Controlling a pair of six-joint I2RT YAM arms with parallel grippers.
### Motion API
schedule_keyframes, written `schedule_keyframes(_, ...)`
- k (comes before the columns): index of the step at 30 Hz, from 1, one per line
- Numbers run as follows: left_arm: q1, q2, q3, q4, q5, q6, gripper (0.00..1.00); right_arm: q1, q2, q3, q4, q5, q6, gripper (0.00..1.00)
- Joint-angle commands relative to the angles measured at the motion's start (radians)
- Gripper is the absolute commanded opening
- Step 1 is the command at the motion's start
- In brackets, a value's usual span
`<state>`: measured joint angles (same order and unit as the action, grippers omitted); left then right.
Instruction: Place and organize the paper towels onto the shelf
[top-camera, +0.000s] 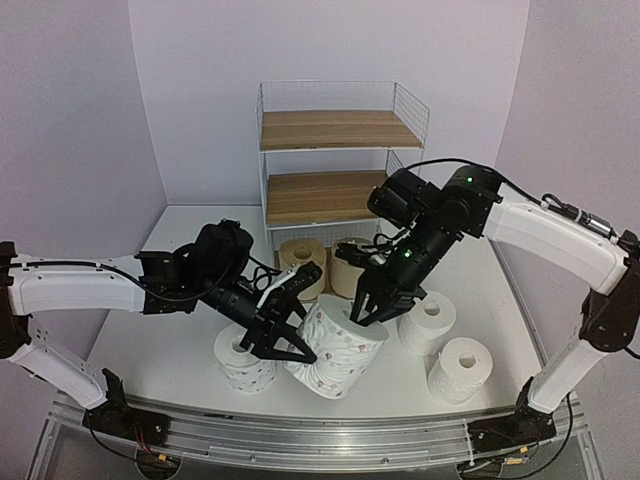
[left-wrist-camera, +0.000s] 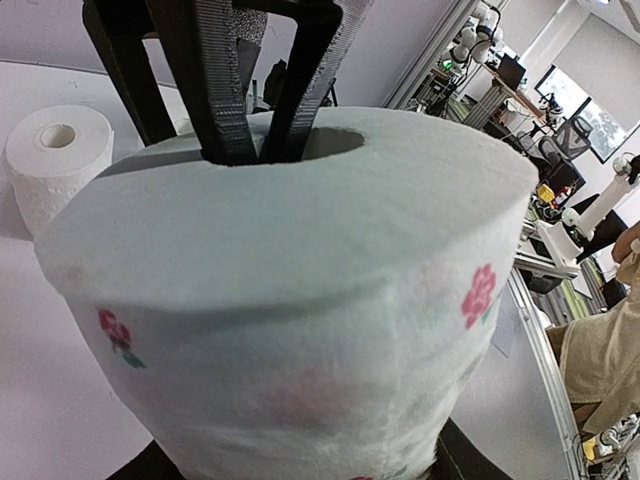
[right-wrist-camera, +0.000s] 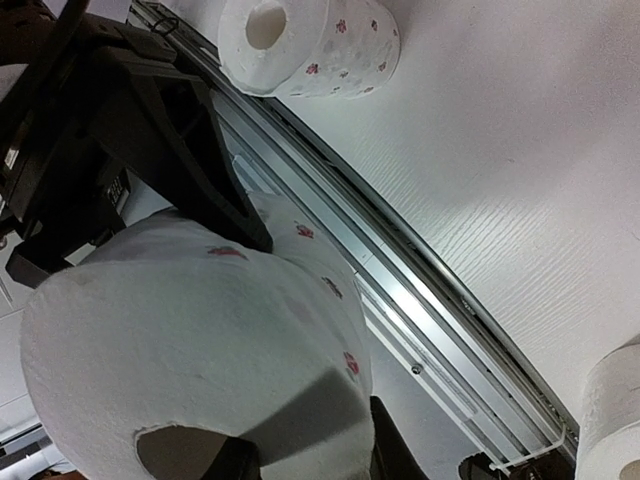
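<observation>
A white paper towel roll with small red flowers (top-camera: 335, 348) is tilted at the table's front middle, held between both grippers. My left gripper (top-camera: 288, 340) clasps its outer wall; the roll fills the left wrist view (left-wrist-camera: 300, 300). My right gripper (top-camera: 368, 308) pinches the roll's wall, one finger in the hollow core (right-wrist-camera: 185, 452) and one outside. A second flowered roll (top-camera: 245, 362) stands to the left. Two beige rolls (top-camera: 303, 260) stand on the shelf's bottom level. Two plain white rolls (top-camera: 428, 320) stand to the right.
The shelf's two visible wooden boards are bare. The metal rail (top-camera: 320, 430) runs along the table's near edge. The second flowered roll (right-wrist-camera: 310, 40) lies beside the rail in the right wrist view. Purple walls enclose the table.
</observation>
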<state>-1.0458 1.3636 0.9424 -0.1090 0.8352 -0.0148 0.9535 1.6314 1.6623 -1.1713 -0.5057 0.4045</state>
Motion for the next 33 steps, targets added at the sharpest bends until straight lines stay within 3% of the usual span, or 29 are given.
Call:
schedule_keyframes(1, -0.005, -0.034, -0.003, 0.128, 0.008, -0.049, 0.45, 0.001, -0.070, 0.046, 0.057, 0.043, 0.042, 0.30)
schedule_keyframes(8, -0.004, -0.083, -0.069, 0.266, -0.087, -0.157, 0.27, -0.001, -0.193, 0.024, 0.058, 0.207, 0.047, 0.57)
schedule_keyframes(15, -0.004, -0.119, -0.115, 0.359, -0.250, -0.256, 0.22, -0.002, -0.333, -0.029, 0.130, 0.420, 0.060, 0.78)
schedule_keyframes(20, -0.004, -0.148, -0.122, 0.416, -0.398, -0.325, 0.21, -0.001, -0.495, -0.250, 0.432, 0.296, -0.025, 0.85)
schedule_keyframes(23, -0.004, -0.163, -0.113, 0.437, -0.506, -0.383, 0.22, -0.002, -0.540, -0.335, 0.523, 0.290, -0.050, 0.87)
schedule_keyframes(29, -0.005, -0.118, -0.047, 0.401, -0.663, -0.385, 0.22, -0.002, -0.557, -0.418, 0.634, 0.383, -0.054, 0.87)
schedule_keyframes(33, -0.005, -0.044, 0.036, 0.390, -0.793, -0.364, 0.22, -0.001, -0.585, -0.445, 0.651, 0.540, 0.007, 0.87)
